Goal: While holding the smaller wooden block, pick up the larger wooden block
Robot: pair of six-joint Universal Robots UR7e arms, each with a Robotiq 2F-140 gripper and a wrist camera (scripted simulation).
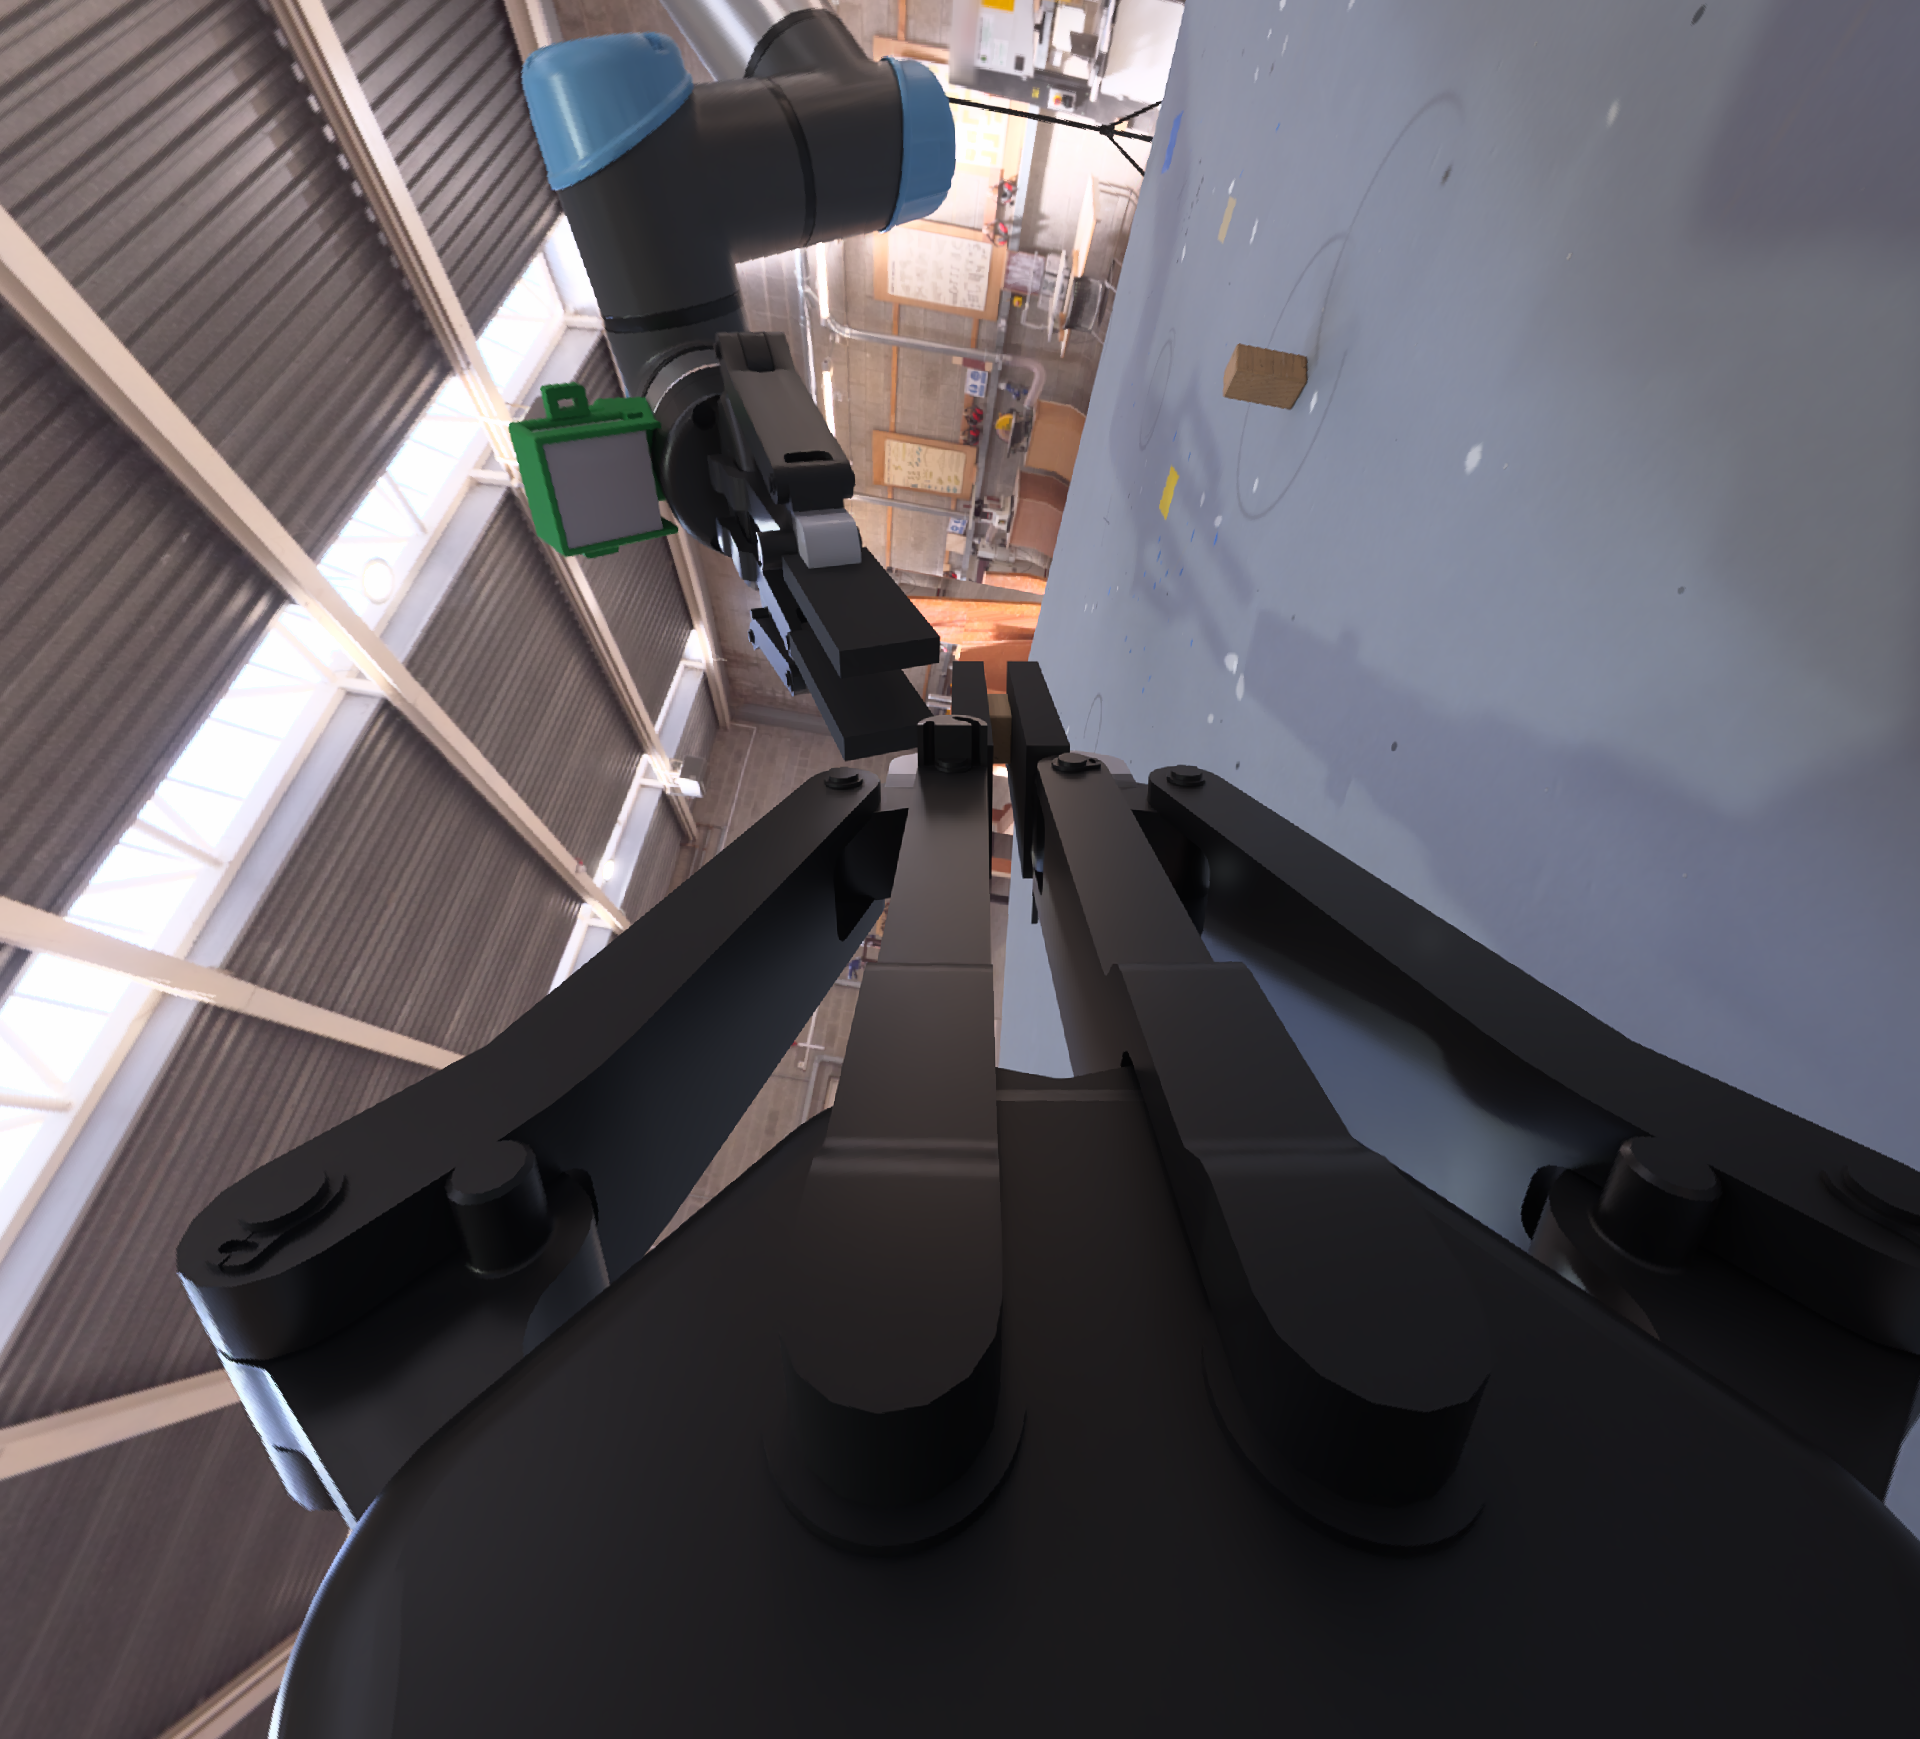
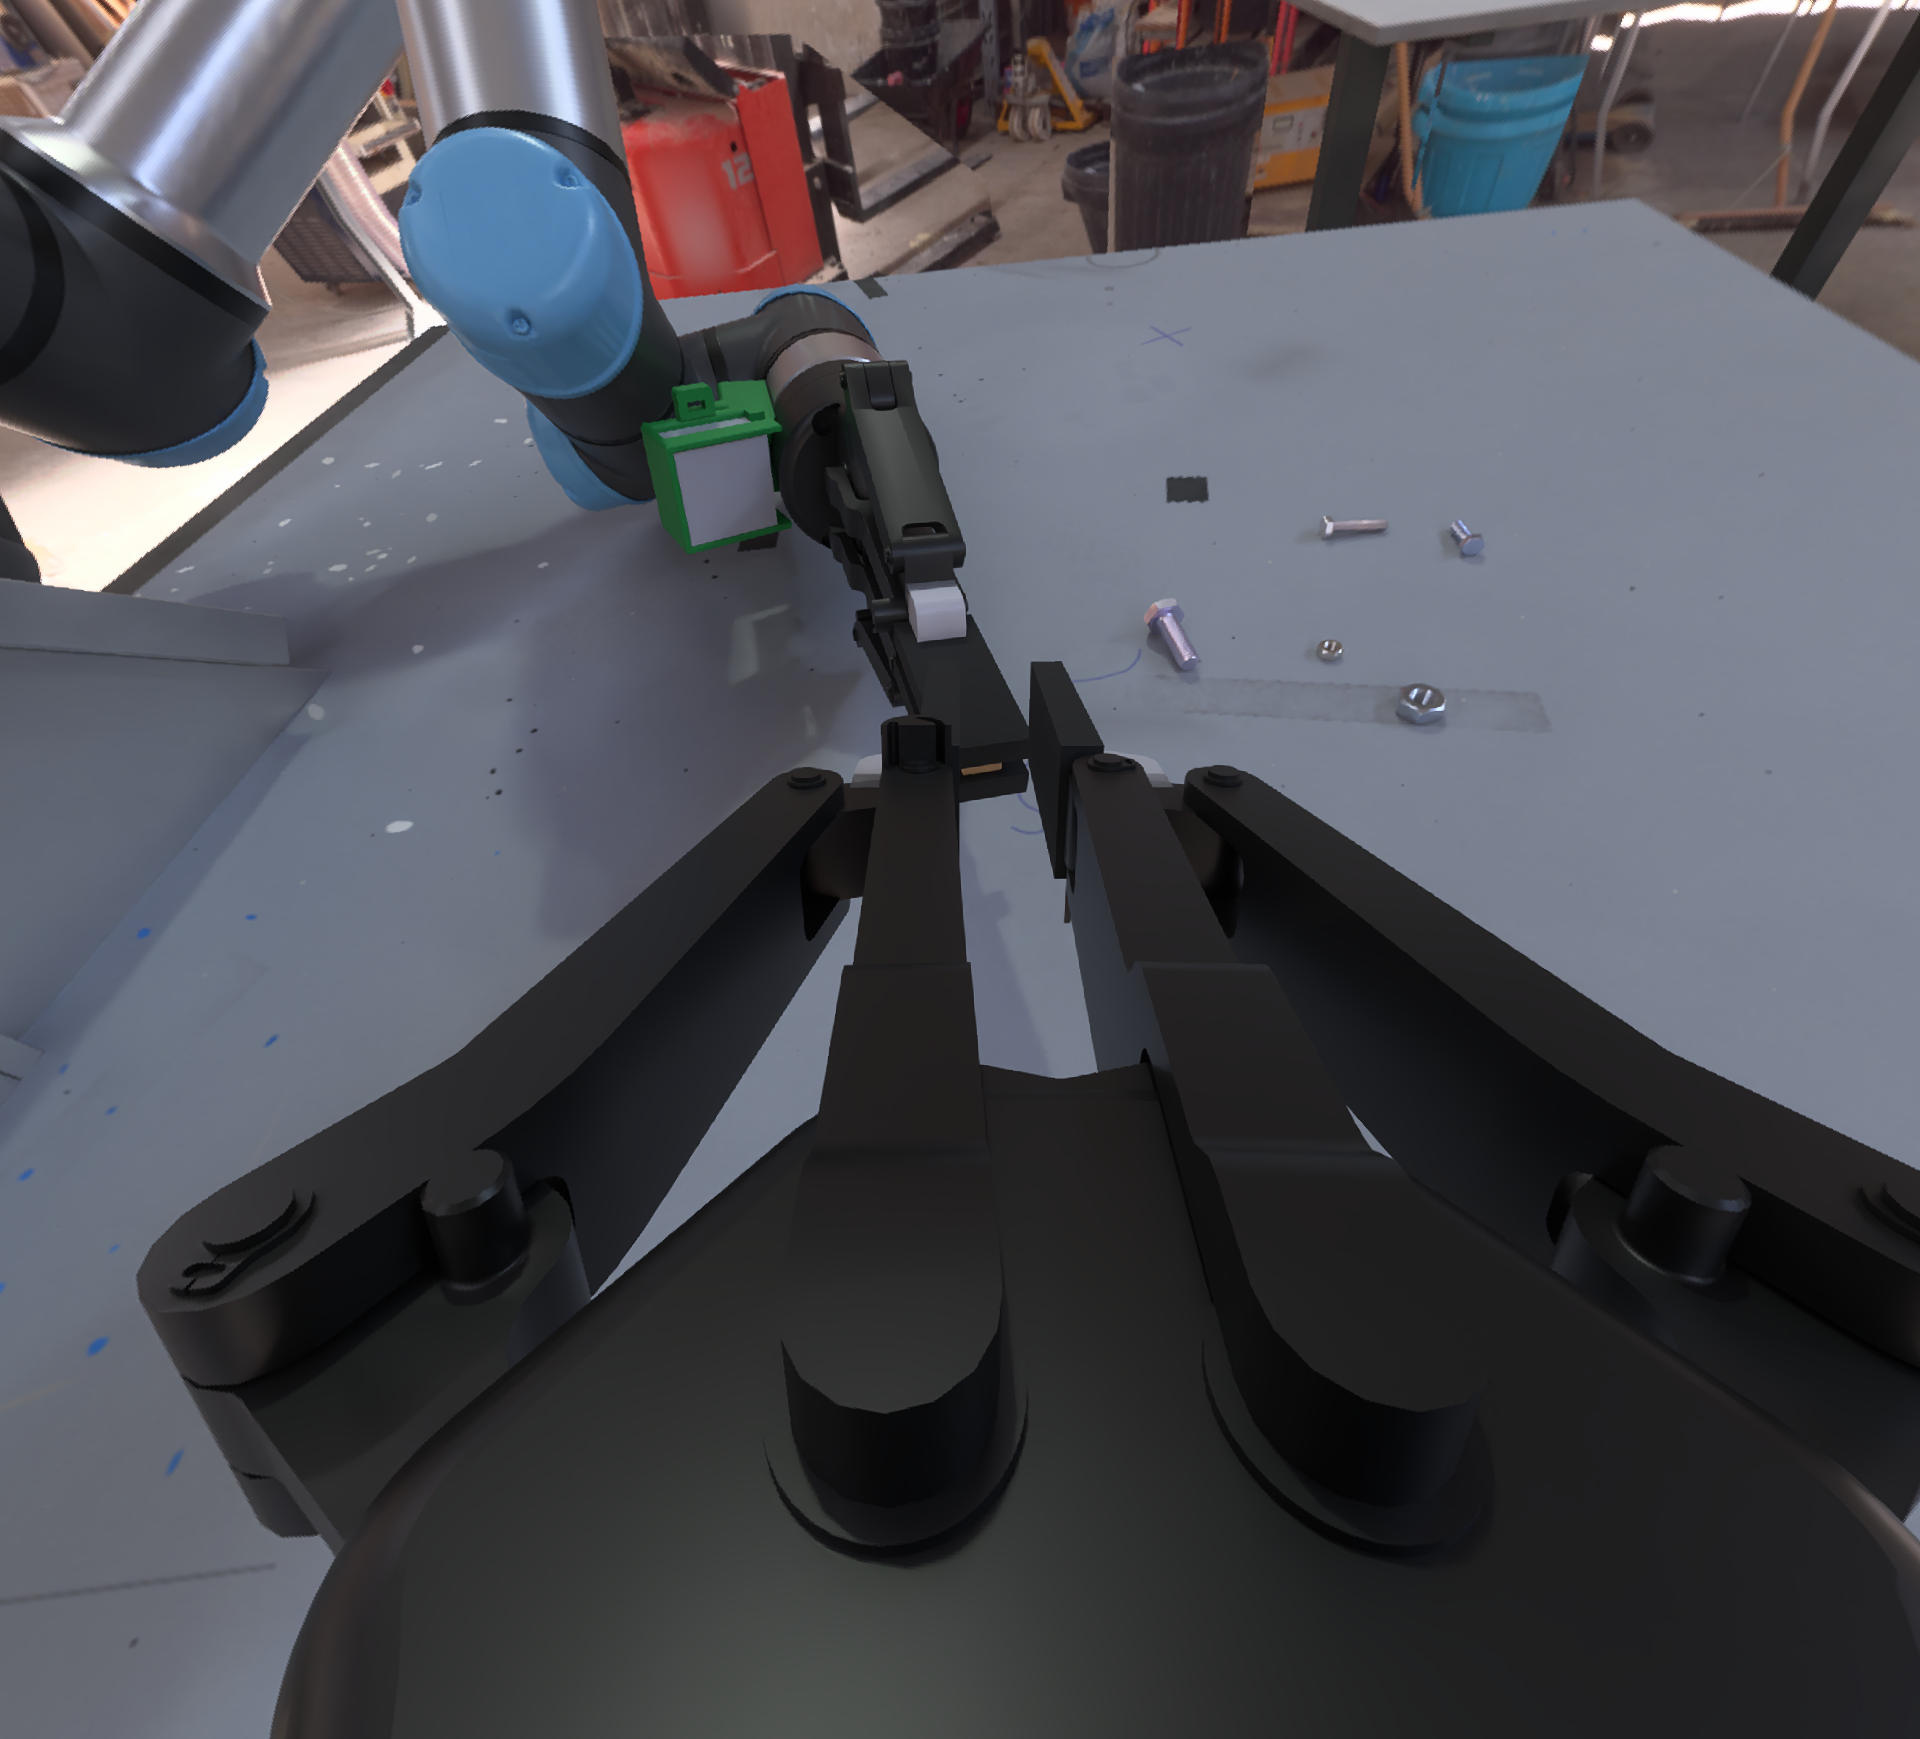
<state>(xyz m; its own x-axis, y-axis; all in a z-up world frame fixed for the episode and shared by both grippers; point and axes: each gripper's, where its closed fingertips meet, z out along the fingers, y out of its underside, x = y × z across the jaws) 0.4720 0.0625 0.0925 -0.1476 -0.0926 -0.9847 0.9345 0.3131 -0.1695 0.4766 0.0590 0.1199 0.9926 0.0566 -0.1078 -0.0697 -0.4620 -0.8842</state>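
Observation:
My left gripper is shut on the smaller wooden block, held above the grey table. Only a tan sliver of the block shows between the fingers. The larger wooden block lies alone on the table, well away from both grippers. My right gripper has its jaws close on either side of the left gripper's fingertips and the smaller block's sliver. Whether they press on anything is hidden. The right gripper also shows in the left wrist view, meeting my left fingertips from the side.
Three bolts and two nuts lie on the table right of the grippers. A strip of clear tape and a black patch mark the surface. The left arm's elbow stands at the left.

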